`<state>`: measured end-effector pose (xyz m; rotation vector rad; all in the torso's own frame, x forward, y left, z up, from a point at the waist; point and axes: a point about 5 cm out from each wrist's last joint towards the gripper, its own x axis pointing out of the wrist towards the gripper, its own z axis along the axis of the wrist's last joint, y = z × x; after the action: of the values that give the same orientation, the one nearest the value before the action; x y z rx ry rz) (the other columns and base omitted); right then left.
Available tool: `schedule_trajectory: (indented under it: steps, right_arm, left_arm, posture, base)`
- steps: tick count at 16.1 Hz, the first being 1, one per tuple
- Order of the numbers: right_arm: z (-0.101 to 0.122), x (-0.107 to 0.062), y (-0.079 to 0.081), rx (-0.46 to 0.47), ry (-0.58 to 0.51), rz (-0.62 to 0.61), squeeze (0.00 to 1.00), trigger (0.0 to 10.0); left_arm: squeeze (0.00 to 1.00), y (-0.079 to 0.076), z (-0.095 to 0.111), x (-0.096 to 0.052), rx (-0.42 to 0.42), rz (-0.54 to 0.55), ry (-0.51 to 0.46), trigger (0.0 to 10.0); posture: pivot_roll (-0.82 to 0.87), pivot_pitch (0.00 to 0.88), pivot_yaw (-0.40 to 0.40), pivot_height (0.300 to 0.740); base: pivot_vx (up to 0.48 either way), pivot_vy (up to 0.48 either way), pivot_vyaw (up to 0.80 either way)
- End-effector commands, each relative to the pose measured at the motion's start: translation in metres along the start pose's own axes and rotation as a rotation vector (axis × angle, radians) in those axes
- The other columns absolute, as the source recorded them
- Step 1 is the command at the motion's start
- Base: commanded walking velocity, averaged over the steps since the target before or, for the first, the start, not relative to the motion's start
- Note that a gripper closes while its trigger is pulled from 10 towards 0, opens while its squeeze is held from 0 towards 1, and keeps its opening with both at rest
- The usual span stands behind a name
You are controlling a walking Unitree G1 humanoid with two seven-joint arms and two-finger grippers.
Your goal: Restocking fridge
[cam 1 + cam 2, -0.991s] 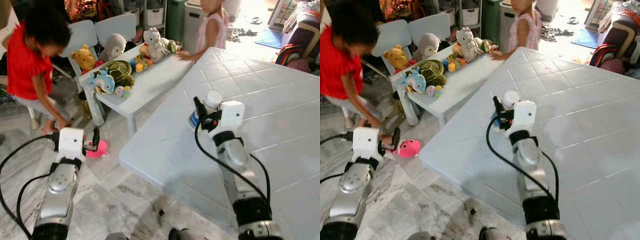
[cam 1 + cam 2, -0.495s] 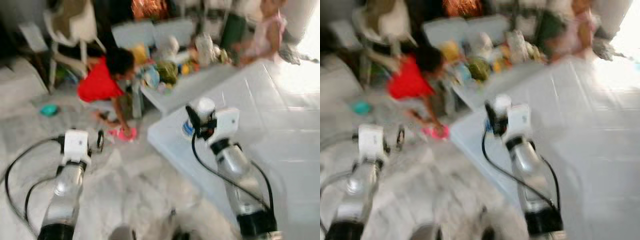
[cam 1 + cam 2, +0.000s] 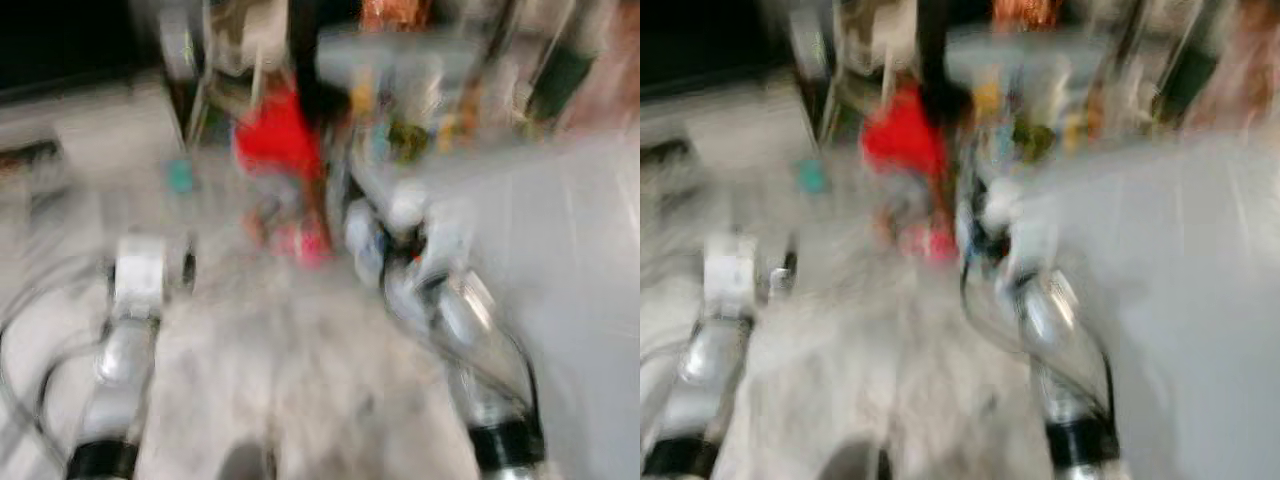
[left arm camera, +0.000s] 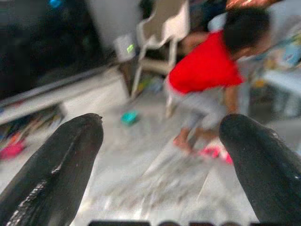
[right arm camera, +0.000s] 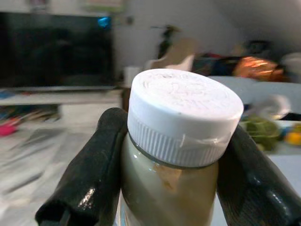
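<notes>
Two black fingers (image 5: 91, 174) of the right gripper (image 5: 171, 165) clamp a jar (image 5: 171, 188) from either side, pressing just below its lid, seen from the right wrist camera. The jar stands upright between them, its glass body filled with something pale olive-beige, a patch of brownish label showing at the front. A white ribbed screw cap (image 5: 183, 115) tops it, with a faint embossed pattern on its flat face.

From the head cameras, heavily blurred, the right gripper (image 3: 400, 235) carries the jar's white cap (image 3: 407, 208) aloft over the near corner of a pale table (image 3: 570, 260), whose top spreads away to the robot's right.

The left gripper (image 4: 162, 155) hangs free, its fingers (image 4: 56, 165) spread wide with nothing between them, above a mottled grey stone floor (image 4: 141, 183). In the head views the left arm (image 3: 130, 310) reaches out low on the robot's left.

Beyond the parted fingers, a person in a red top (image 4: 207, 63) and grey shorts bends down toward a pink object (image 4: 214, 153) on the floor. A white plastic chair (image 4: 162, 30) stands behind that person, a small teal thing (image 4: 128, 117) lies on the floor near it, and a large dark screen (image 4: 47, 42) sits on a low white unit along the wall.

Behind the jar, soft toys in green and yellow (image 5: 270, 129) rest on a low white table's far edge.
</notes>
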<state>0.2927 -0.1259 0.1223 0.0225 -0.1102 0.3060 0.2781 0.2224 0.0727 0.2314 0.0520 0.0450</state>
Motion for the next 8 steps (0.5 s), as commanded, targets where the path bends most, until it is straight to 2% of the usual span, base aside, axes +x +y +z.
schedule_trajectory:
  steps: [1, 8]
  right_arm:
    - [0.014, 0.005, -0.001, -0.010, -0.056, -0.003, 0.00, 10.0]
    - [0.003, -0.003, -0.005, -0.024, -0.017, -0.001, 0.00, 10.0]
  left_arm:
    - [0.00, -0.004, 0.010, 0.005, 0.017, -0.027, -0.046, 10.0]
    - [0.00, 0.008, -0.006, -0.006, 0.053, -0.066, 0.016, 10.0]
  posture:
    - [0.03, 0.000, -0.011, 0.740]
    - [0.04, 0.000, -0.005, 0.740]
  base:
    - [0.000, 0.000, 0.80]
    - [0.000, 0.000, 0.79]
